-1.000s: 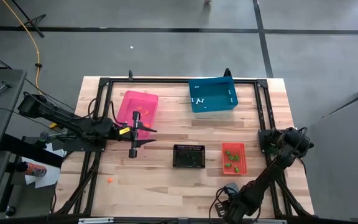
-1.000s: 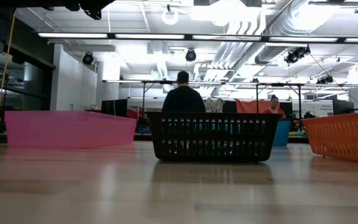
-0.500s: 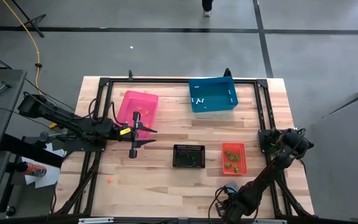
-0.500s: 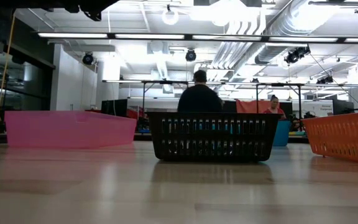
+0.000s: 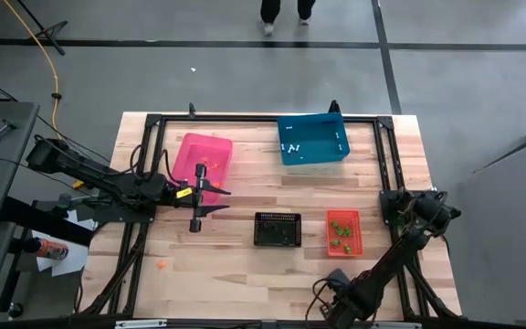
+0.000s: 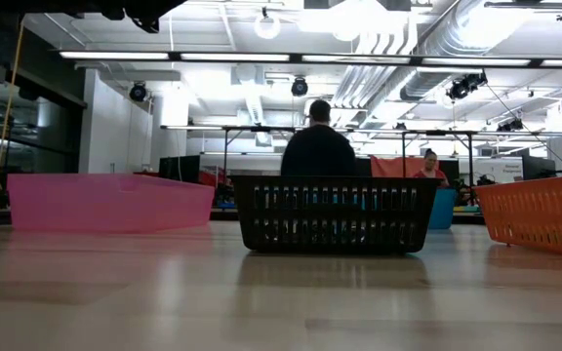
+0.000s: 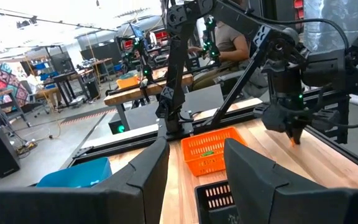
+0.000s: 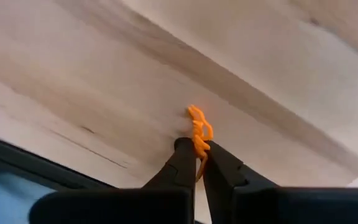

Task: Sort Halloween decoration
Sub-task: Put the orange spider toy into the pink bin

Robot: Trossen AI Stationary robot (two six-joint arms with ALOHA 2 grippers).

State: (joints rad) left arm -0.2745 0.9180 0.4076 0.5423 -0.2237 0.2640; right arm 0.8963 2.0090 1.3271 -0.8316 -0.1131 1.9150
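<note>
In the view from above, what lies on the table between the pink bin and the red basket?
In the high view, the black basket lies between the pink bin and the red basket; the rest is bare wood.

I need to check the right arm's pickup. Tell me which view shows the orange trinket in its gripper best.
The right wrist view: the orange trinket fills the centre, pinched by the right gripper. The left wrist view shows it only as an orange speck beneath that gripper. In the high and low views it cannot be made out.
</note>
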